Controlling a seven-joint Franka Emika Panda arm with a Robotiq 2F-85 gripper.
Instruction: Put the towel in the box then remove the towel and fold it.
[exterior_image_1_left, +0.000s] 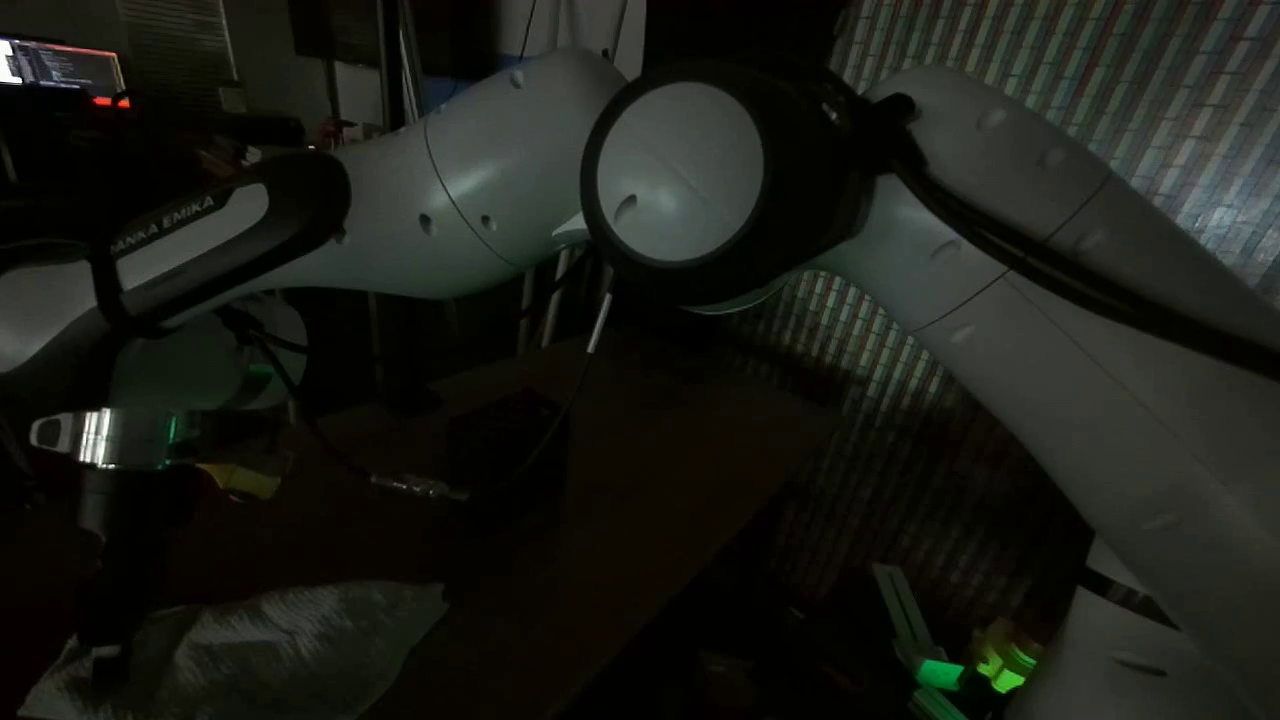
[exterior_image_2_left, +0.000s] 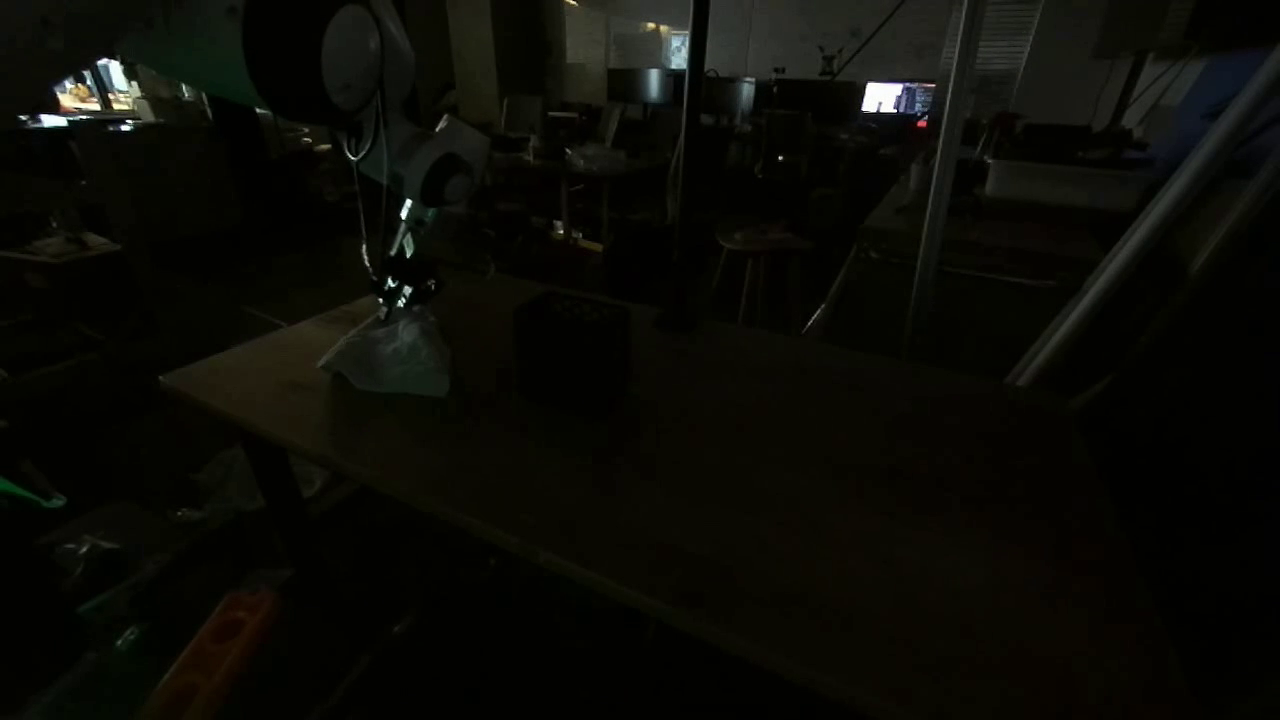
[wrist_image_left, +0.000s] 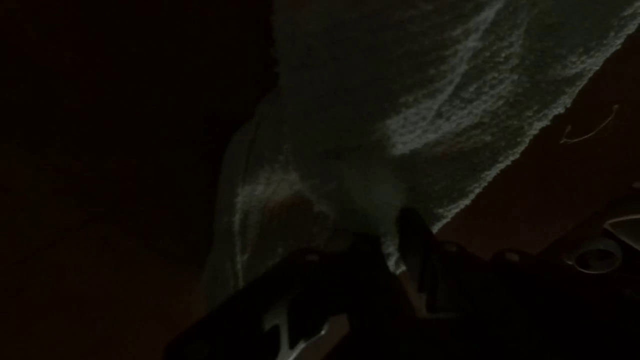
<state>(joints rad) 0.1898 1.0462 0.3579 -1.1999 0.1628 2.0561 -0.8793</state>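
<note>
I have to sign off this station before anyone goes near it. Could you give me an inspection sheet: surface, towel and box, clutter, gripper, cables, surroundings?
Surface: table dimly lit, parts lost in shadow.
Job's things: towel wrinkled, on the table; box on the table, apart from the towel, inside too dark to see.
Clutter: thin strand beside the towel; orange object off the table, not identifiable.
Grippers: gripper down at the towel, narrow gap between its jaws with towel showing there; whether it grips, cannot tell.
Cables: cable hanging in a loop below the arm.
Surroundings: very dark; lit monitor, stool and metal pole beyond the table.
</note>
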